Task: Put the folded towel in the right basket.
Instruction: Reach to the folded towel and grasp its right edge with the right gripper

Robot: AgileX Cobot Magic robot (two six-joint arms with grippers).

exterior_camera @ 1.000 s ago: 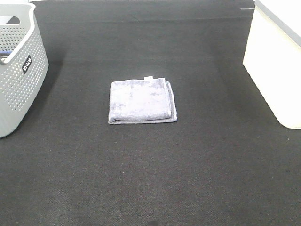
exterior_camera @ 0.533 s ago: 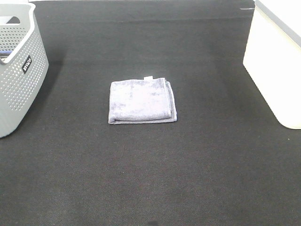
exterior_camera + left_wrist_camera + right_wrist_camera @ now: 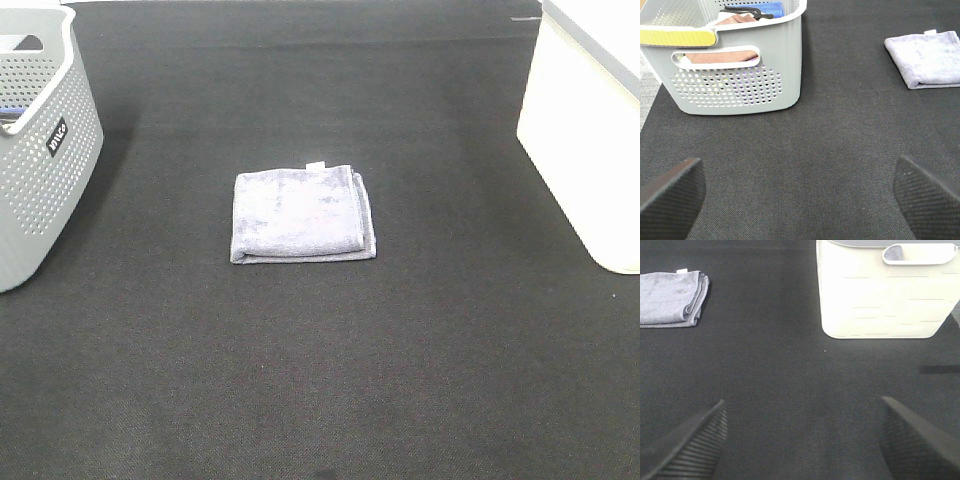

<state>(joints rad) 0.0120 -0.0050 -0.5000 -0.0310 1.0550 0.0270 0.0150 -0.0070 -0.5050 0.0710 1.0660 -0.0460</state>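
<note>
A folded grey-lilac towel (image 3: 302, 214) lies flat on the black mat in the middle of the table; it also shows in the left wrist view (image 3: 927, 59) and the right wrist view (image 3: 671, 299). The right basket (image 3: 590, 130) is cream-white and stands at the right edge; the right wrist view shows its wall (image 3: 880, 295). Neither arm shows in the exterior view. My left gripper (image 3: 800, 197) is open and empty above bare mat. My right gripper (image 3: 802, 440) is open and empty above bare mat, between towel and basket.
A grey perforated basket (image 3: 40, 150) stands at the left edge; the left wrist view shows its wall (image 3: 735, 85) and cloths and a blue item inside. The black mat (image 3: 330, 360) covers the table.
</note>
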